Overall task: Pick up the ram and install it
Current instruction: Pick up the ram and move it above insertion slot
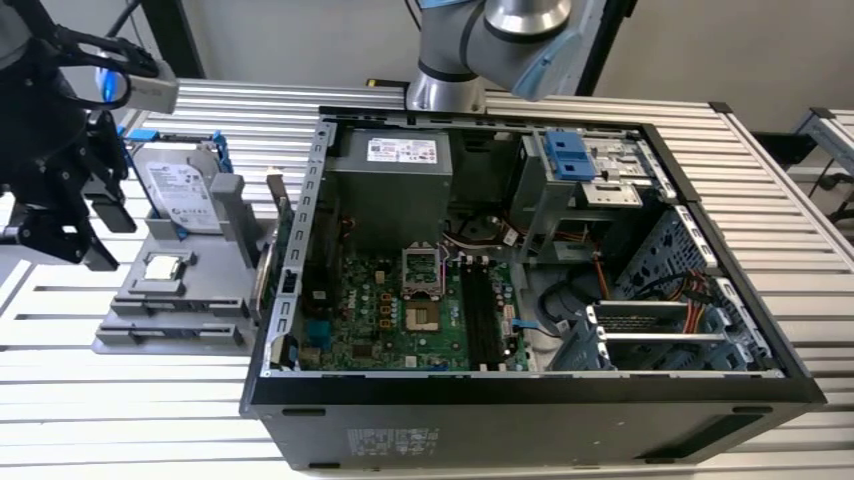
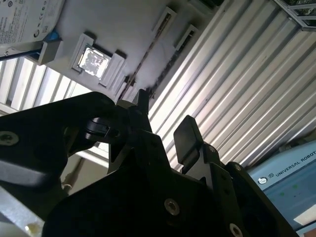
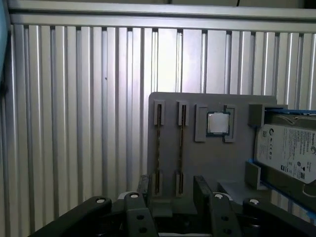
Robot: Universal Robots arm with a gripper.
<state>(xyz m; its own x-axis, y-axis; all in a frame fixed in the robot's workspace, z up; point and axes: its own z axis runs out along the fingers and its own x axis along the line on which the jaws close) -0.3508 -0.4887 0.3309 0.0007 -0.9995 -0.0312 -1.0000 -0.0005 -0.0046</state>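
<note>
Open black gripper (image 3: 173, 186) above a gray parts holder (image 3: 168, 106), beside an open computer case (image 1: 534, 400).
The fingers (image 3: 201, 192) are spread apart, gripping nothing, clear of the holder. Two ram sticks (image 3: 158, 148) stand on edge in neighbouring slots there, beside a processor (image 3: 217, 123) and a hard drive (image 3: 289, 153). In the exterior view the gripper sits at nine o'clock, with the case at centre.
</note>
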